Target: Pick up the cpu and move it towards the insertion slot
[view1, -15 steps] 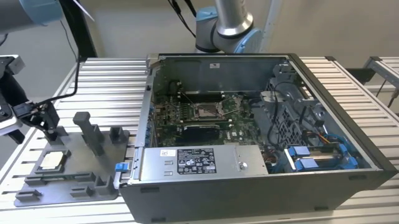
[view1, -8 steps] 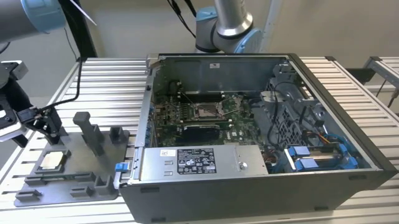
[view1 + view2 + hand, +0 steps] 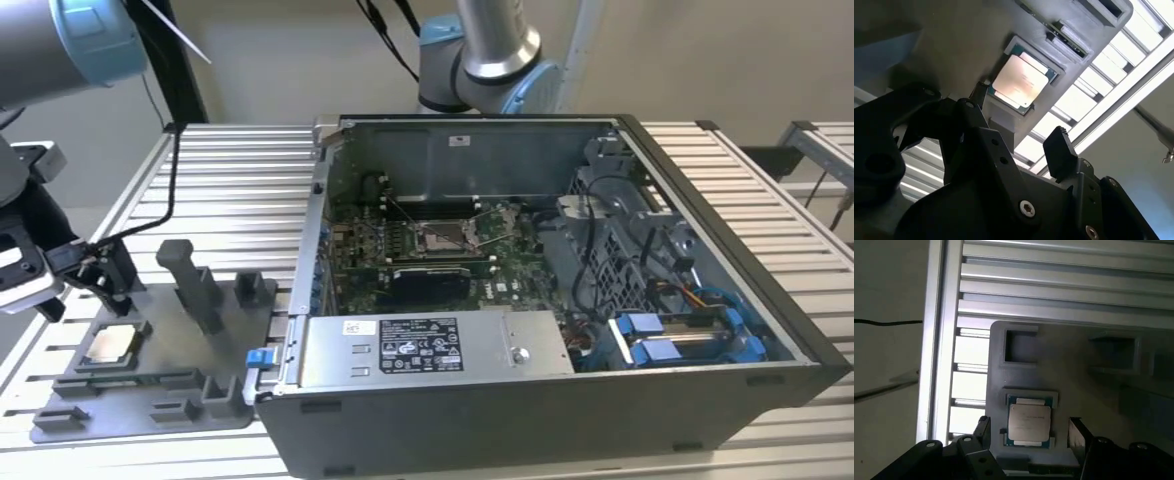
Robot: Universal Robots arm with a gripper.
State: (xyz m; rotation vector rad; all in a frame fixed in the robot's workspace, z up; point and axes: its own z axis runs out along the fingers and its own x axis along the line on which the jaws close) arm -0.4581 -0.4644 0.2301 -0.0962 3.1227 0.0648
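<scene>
First wrist view: the cpu (image 3: 1028, 424) sits in the tray (image 3: 1074, 380), untouched, between fingers of the wide-open, empty gripper (image 3: 1029, 436)

Exterior view evenly bright; both wrist views shadowed, cpu (image 3: 1021, 80) glaring, perhaps overexposed.

Arm (image 3: 497, 25) is the usual silver-grey tube with chunky grey joints, and the joints wear light blue caps (image 3: 104, 45). A thin black cable (image 3: 170, 185) trails off near the gripper (image 3: 1029, 435), which is matte black all over and built from flat links with rounded ends. In the second wrist view the links have small round holes plus a shiny hex-socket screw (image 3: 1027, 208). The first wrist view has silvery pins (image 3: 929, 444) at the pivots. Fingers (image 3: 1058, 150) are stubby black blocks, one with a ridged tip. Exterior view also has a pale grey piece (image 3: 24, 290) on the wrist end.
</scene>
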